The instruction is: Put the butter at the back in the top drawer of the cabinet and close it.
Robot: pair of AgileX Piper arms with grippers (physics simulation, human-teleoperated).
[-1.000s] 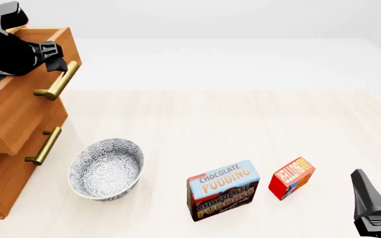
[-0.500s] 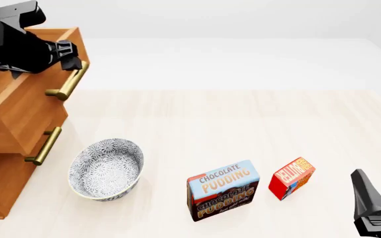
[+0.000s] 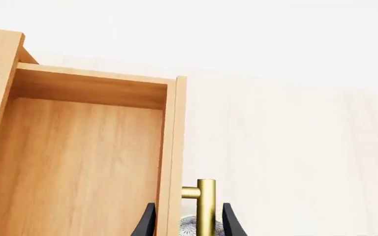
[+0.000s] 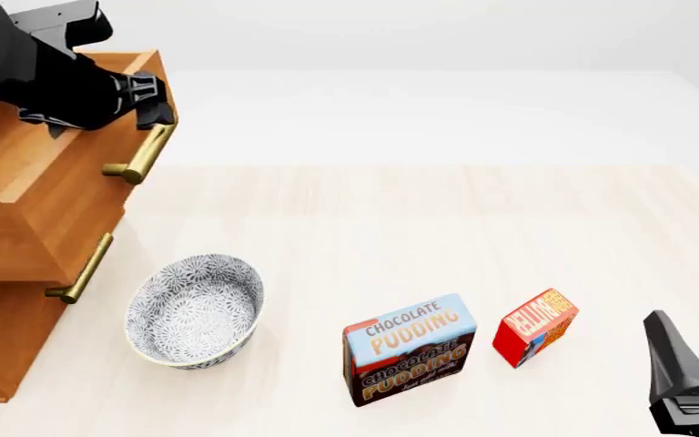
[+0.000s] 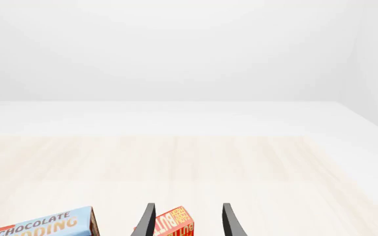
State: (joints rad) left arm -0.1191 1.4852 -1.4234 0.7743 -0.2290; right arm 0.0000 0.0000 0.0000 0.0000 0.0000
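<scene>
Front view shows your left gripper [image 4: 153, 102] at the brass handle [image 4: 141, 155] of the top drawer [image 4: 52, 196], which stands pulled well out of the cabinet [image 4: 4, 337] so that its wooden floor lies open from above; that is why the arm sits high and far to the left, since the drawer has to be open before anything can go in. From the left wrist view the two dark fingers [image 3: 148, 223] stand either side of the drawer's front board and the handle post, a narrow gap with the brass between them, but whether they actually pinch it you cannot tell from these pictures. What shows of the drawer's inside is bare wood. The butter [image 4: 535, 326] is not in the drawer yet: it stands on the counter [image 4: 447, 218] towards the right, just beside the chocolate pudding box [image 4: 410, 348] but apart from it, tilted on its edge. Your right gripper [image 4: 690, 373] waits low at the near right corner, near the butter and not touching it; in the right wrist view its fingers [image 5: 145, 221] are spread wide with the red box [image 5: 169, 223] off to the left, partly behind the left finger, which looks like a stance readied for a reach. The patterned bowl [image 4: 194, 311] sits on the counter below the open drawer, near the carry path, so judge the lift high enough to pass over it
</scene>
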